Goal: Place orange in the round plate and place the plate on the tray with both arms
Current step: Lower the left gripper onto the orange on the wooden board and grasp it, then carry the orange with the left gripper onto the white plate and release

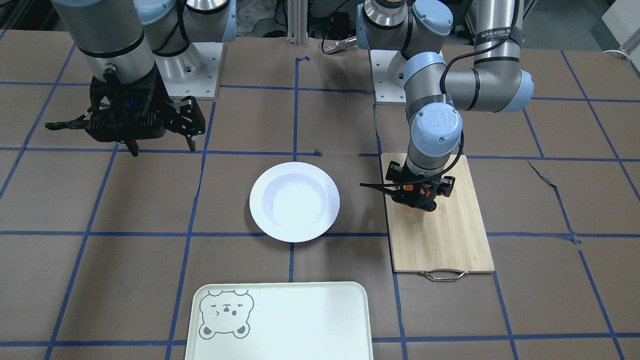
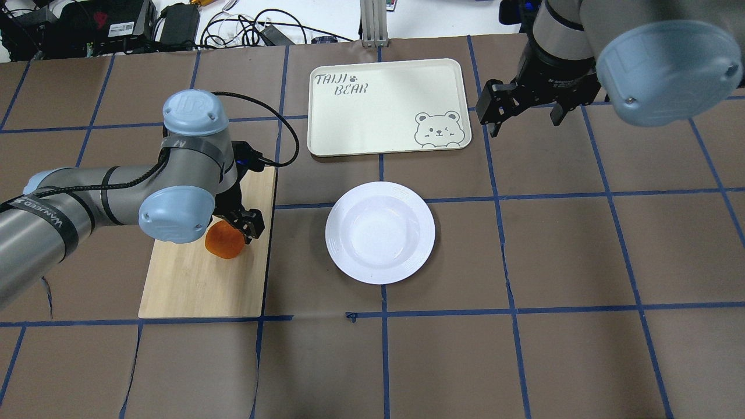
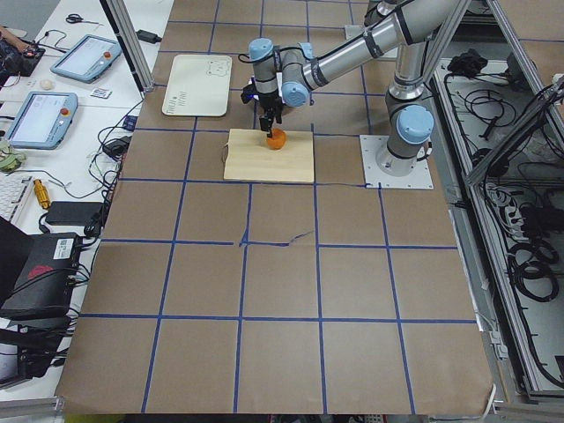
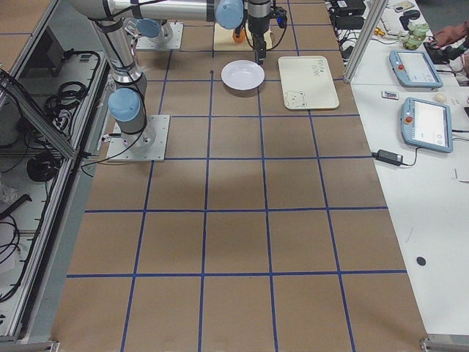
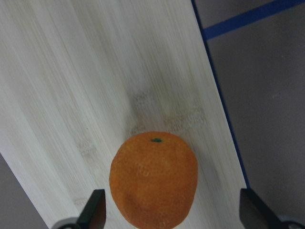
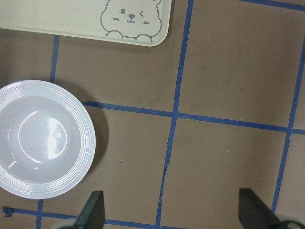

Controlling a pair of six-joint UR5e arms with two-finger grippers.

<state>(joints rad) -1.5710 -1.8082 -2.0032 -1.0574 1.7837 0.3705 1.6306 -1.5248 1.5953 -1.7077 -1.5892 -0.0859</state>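
The orange (image 5: 153,179) rests on a wooden cutting board (image 2: 198,285), near the edge that faces the plate. My left gripper (image 5: 174,212) stands over it, open, one finger on each side of the fruit (image 2: 223,241) with small gaps. The white round plate (image 2: 380,233) sits empty at mid-table. Beyond it lies the mint-white tray (image 2: 372,110) with its bear drawing, also empty. My right gripper (image 2: 521,116) hangs open above bare table, beside the tray's bear corner; its wrist view shows the plate (image 6: 45,138) and the tray (image 6: 71,19).
The cutting board's metal handle (image 1: 443,275) points at the table's far edge. Brown paper with blue tape lines covers the table. Cables and devices lie past the far edge (image 2: 116,23). Both arm bases stand on the robot's side (image 1: 195,75).
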